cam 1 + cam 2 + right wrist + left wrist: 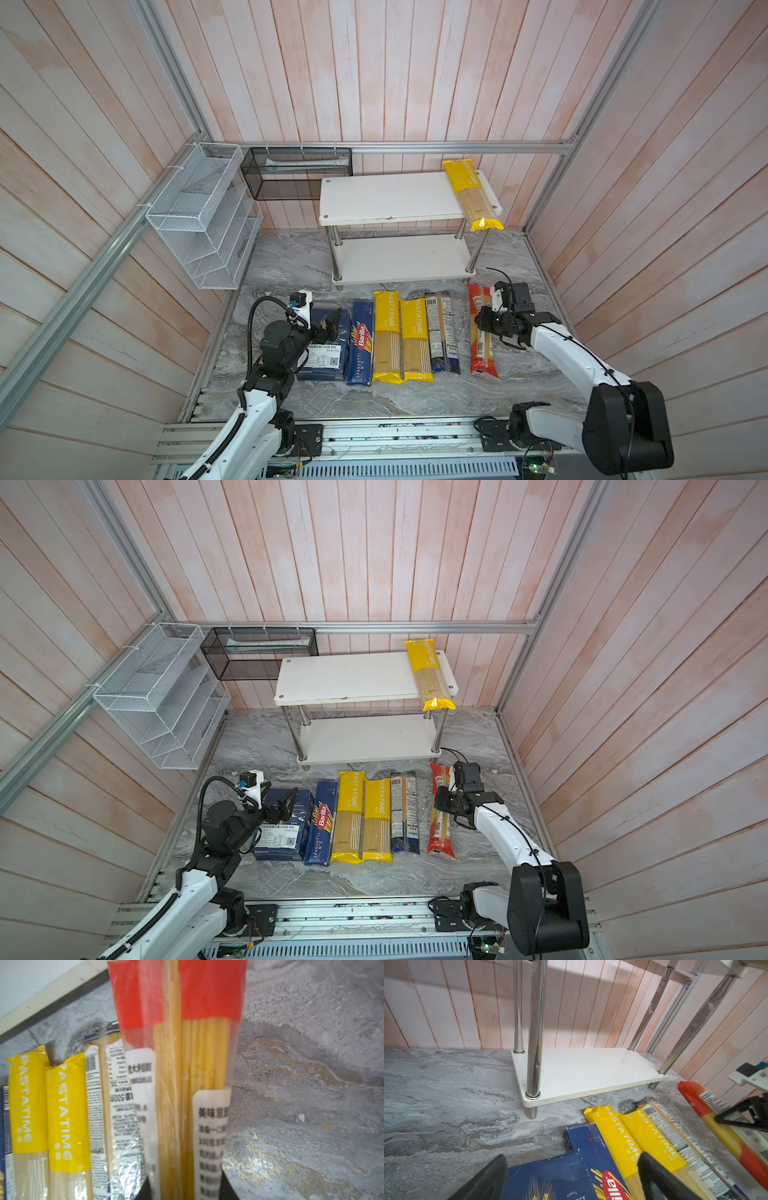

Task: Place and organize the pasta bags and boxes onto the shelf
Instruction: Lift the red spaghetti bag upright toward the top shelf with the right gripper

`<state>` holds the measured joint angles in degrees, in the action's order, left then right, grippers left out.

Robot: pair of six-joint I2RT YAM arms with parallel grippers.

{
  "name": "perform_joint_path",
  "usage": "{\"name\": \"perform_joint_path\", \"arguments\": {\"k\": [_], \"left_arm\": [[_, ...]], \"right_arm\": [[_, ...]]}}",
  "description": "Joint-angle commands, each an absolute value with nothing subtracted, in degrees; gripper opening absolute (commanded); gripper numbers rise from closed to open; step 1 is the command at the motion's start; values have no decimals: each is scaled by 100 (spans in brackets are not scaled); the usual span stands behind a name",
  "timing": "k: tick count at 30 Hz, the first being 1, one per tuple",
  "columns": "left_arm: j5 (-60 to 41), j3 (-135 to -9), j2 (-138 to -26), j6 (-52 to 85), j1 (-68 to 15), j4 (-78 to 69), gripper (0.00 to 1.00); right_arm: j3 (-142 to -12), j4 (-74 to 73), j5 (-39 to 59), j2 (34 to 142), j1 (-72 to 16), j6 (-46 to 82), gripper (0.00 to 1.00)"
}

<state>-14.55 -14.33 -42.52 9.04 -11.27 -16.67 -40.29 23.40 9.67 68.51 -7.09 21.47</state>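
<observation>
White boards on chrome posts: the shelf (390, 199) sits upper centre in both top views, one yellow bag (473, 195) slanted across its top board's right end (overhanging the front edge). Below, in a row on the marble tabletop (291, 257): wide box (326, 357), narrow box (360, 345), two yellow bags (388, 336), blue-clear bag (442, 332). The right gripper (482, 322) is clamped on the red bag (484, 361) at the row's right end. The left gripper (572, 1157), fingers apart, hovers over the wide box.

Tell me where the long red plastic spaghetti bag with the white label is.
In both top views the red bag is rightmost in the row on the grey table, beside the dark blue clear bag, clamped by the right gripper.
</observation>
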Motion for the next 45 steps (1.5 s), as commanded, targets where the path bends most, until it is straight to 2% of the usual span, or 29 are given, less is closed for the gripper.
{"name": "perform_joint_path", "arguments": {"k": [1,7,16,26,45], "left_arm": [[-1483,-1411,-4237,846,-1131,-1686,100],[-1485,-1415,-4256,852,-1132,-1688,100],[-1481,-1433,-4297,849,-1127,-1688,100],[-1480,-1415,-4259,844,-1130,-1685,100],[-1470,-1428,-4276,853,-1130,-1688,100]], "right_arm": [[-4552,2341,1436,6474,-756,2206,23],[-5005,2934,1593,6239,-889,2138,21],[-5640,3155,1981,6072,-1575,2356,20],[-6169,3106,1737,6108,-2426,2618,20],[-7600,3574,1432,6525,-2953,2484,18]]}}
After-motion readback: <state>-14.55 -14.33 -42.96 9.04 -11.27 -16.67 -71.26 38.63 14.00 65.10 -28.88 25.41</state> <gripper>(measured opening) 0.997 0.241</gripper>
